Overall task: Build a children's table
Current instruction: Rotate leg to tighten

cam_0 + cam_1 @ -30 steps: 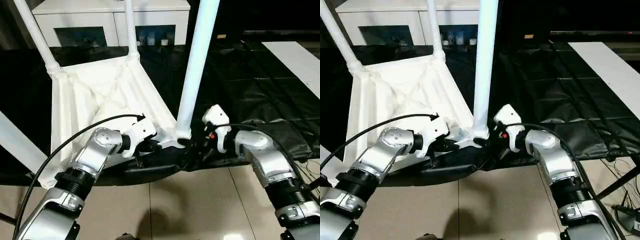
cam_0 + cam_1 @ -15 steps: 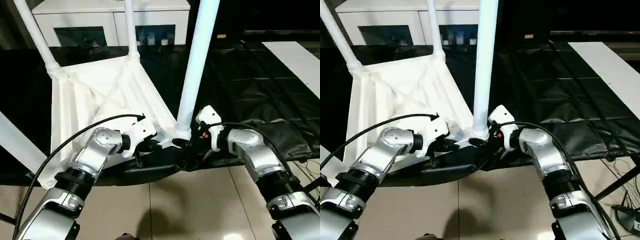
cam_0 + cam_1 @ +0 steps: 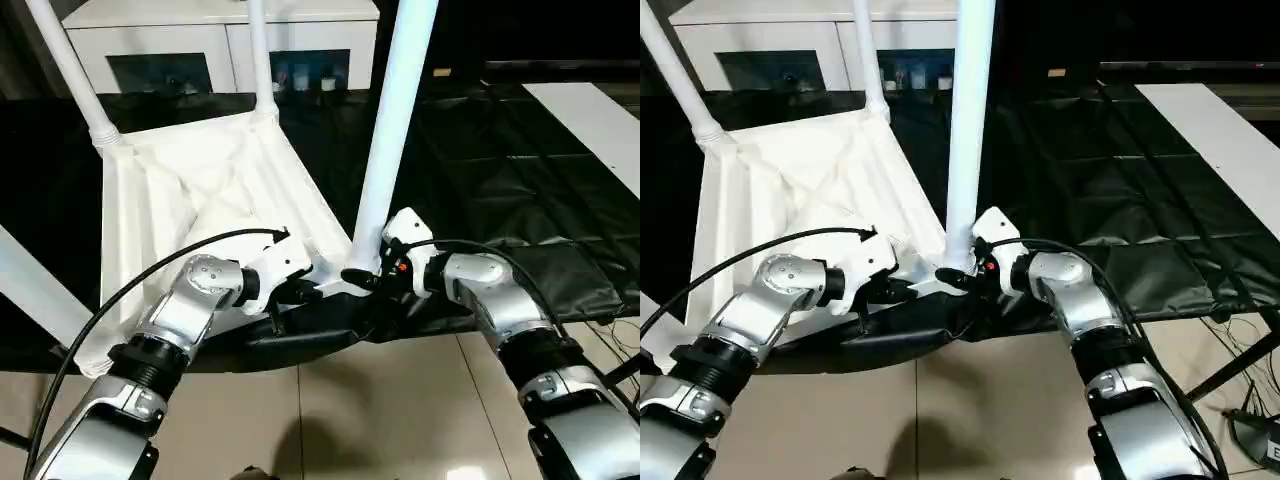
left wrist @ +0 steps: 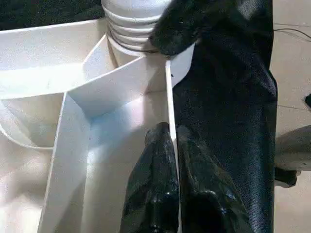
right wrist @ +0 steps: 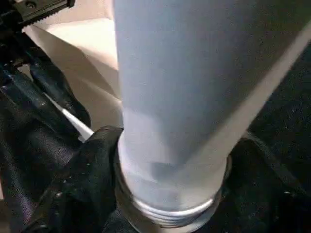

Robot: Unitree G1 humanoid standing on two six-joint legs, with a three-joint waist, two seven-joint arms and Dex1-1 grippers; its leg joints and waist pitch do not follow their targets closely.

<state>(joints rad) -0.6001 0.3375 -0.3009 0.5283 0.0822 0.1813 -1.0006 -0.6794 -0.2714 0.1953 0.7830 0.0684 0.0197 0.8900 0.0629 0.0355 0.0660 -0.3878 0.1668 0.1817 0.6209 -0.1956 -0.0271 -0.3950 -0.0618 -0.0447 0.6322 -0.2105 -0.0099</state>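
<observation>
1. Table top (image 3: 200,180): upside down on the black desk (image 3: 520,170), ribbed underside up, near edge at the desk's front edge above the floor (image 3: 400,400).
2. Legs: two upright in the far corner sockets (image 3: 75,75) (image 3: 260,60), a third (image 3: 30,285) crossing the left edge, and a near leg (image 3: 390,130) standing in the near right socket (image 3: 358,275), between the two arms.
3. Left jaws: closed tight on the top's thin rim (image 4: 170,97), one finger (image 4: 150,194) on each side of the wall, just beside that socket. Apparently there to steady the top.
4. Right jaws: set either side of the near leg's base (image 5: 170,160), just above the socket. Pressed home or merely straddling, cannot tell.
5. Threaded rings (image 5: 165,213) visible at the foot of the near leg, hence probably not yet screwed fully down.
6. Step in hand, by the look of it: fitting this leg, likely the last of the four.
7. Next move, as a judgement: a firm squeeze on the leg's base, then a twist about the leg's own axis to drive the thread in, with the leg kept upright to avoid cross-threading.
8. Needed alongside: a steady left hold on the rim, so the top does not turn or slide off the desk's edge.
9. Likely several regrips, given the short turn a wrist allows.
</observation>
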